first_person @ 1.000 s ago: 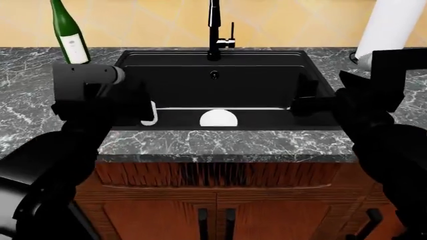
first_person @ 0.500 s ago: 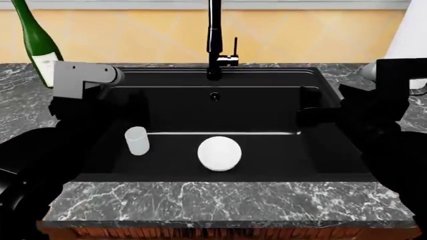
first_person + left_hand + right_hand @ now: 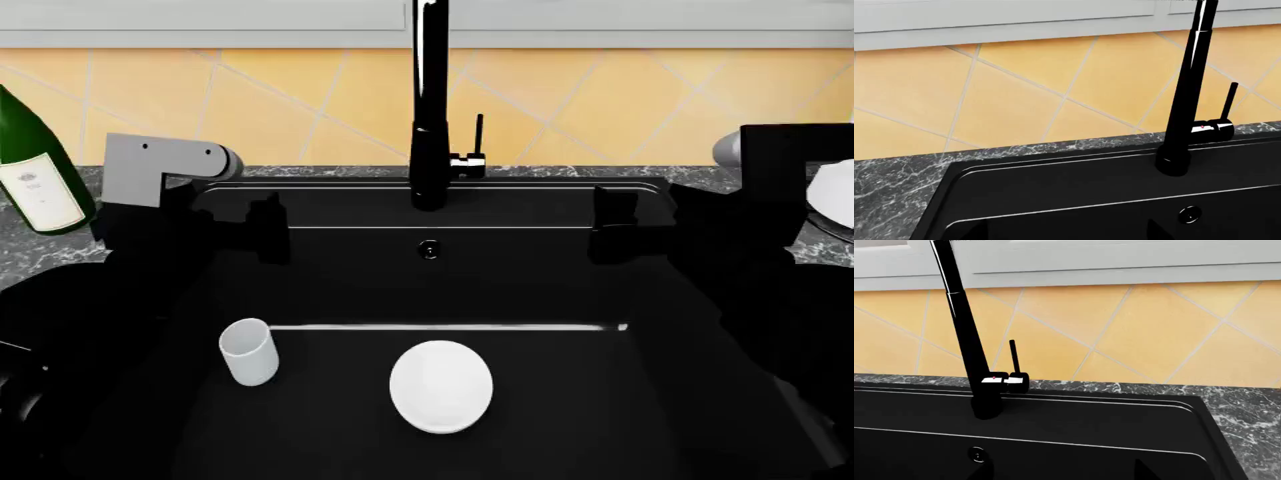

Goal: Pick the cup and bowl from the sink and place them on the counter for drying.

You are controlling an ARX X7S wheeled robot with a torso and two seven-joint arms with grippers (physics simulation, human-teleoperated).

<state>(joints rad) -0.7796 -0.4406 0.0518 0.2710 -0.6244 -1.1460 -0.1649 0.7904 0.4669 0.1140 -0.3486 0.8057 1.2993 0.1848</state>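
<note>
The bowl (image 3: 441,386) and cup (image 3: 250,352) sit apart on the sink (image 3: 534,290) floor. Above, the left gripper (image 3: 267,228) and right gripper (image 3: 611,225) hover open. The slim cup could tip if nudged during descent.

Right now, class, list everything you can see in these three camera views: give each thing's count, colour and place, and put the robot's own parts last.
cup: one, translucent white, upright in the sink, left of the bowl
bowl: one, white, on the sink floor near the middle
sink: one, matte black, set into the counter
faucet: one, black, behind the sink
counter: one, dark marble with white veining, around the sink
wine bottle: one, green with white label, far left
white object: one, far right edge, mostly cut off
left arm: one, black and grey, above the sink's left side
right arm: one, black, above the sink's right side
</note>
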